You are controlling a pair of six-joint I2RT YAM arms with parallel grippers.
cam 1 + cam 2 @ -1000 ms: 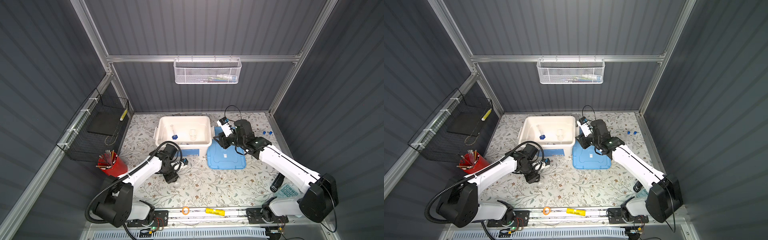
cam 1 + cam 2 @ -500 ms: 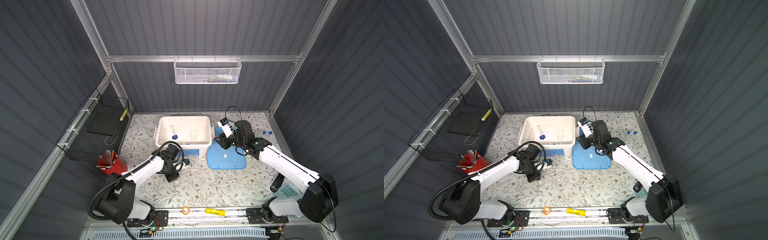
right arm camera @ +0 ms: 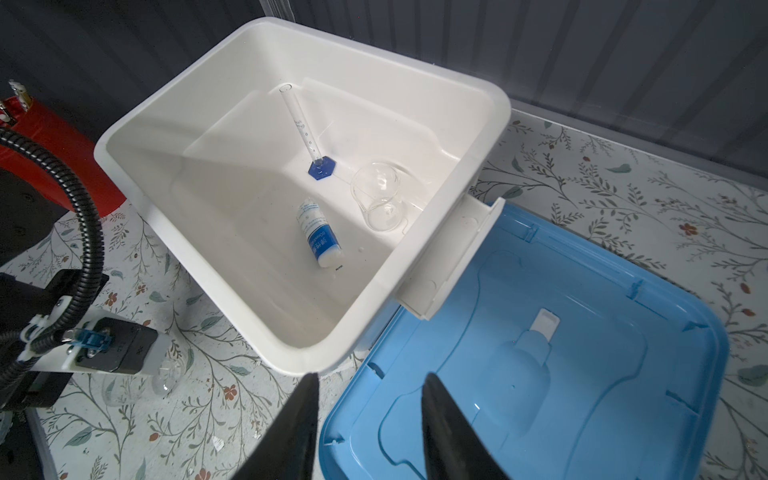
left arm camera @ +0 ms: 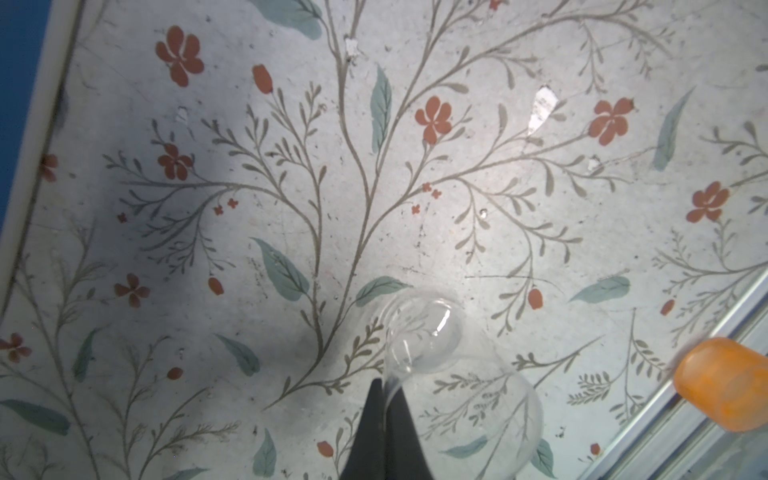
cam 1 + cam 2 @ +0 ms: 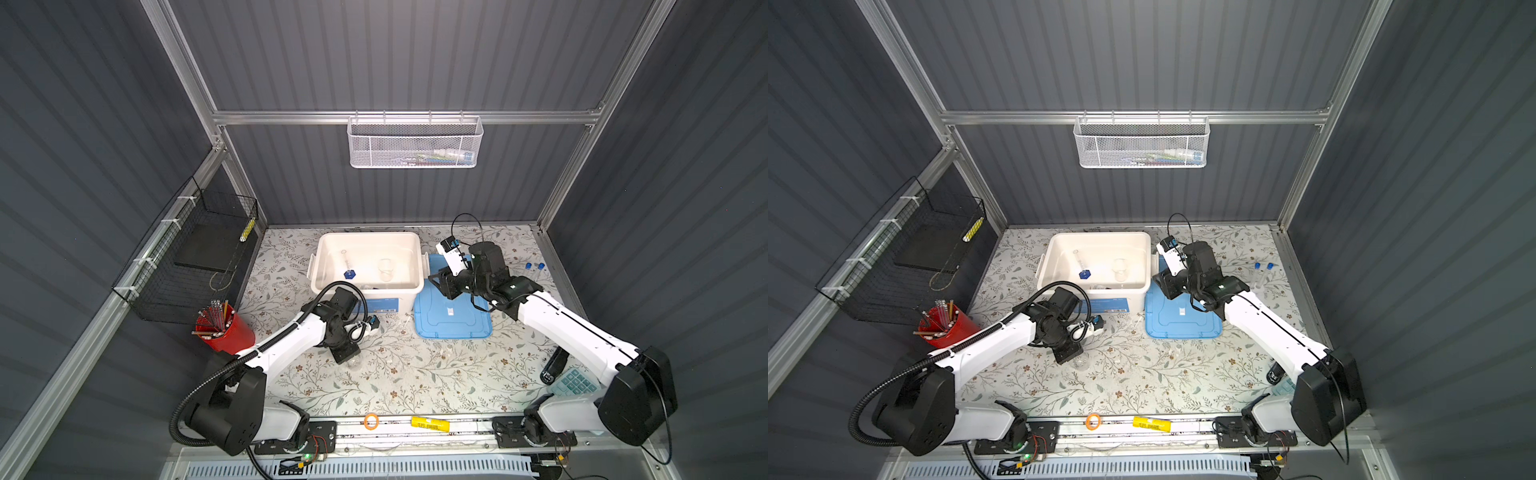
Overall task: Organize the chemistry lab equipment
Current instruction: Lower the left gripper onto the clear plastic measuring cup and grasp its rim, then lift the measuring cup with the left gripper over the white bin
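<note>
Item under inspection: one beaker, clear glass, on the desk (image 4: 374, 166) in front of the white tub (image 5: 368, 286) and apart from it. In both top views it shows only as a faint glint beside the left jaws (image 5: 354, 362).

Left jaws: closed to a sliver on the rim of the beaker, with the thin glass wall pinched between the tips. Right jaws: partly apart and empty, hanging over the edge where the tub meets the blue lid (image 3: 582, 374).

Handling, my judgement: light, rigid, slick and brittle. A rim pinch gives little contact, so the beaker could swing or slip. The body is the proper place to hold; squeeze no harder than needed and lift slowly.

Orientation: the axis runs from the flat base to the wide open rim. In the left wrist view the base shows off to one side of the rim, towards the tub, so I read the beaker as upright rather than tipped or lying.

Already in the tub: a measuring cylinder (image 3: 305, 133) on its base, a white bottle (image 3: 318, 232) on its side, and a beaker (image 3: 376, 195).
</note>
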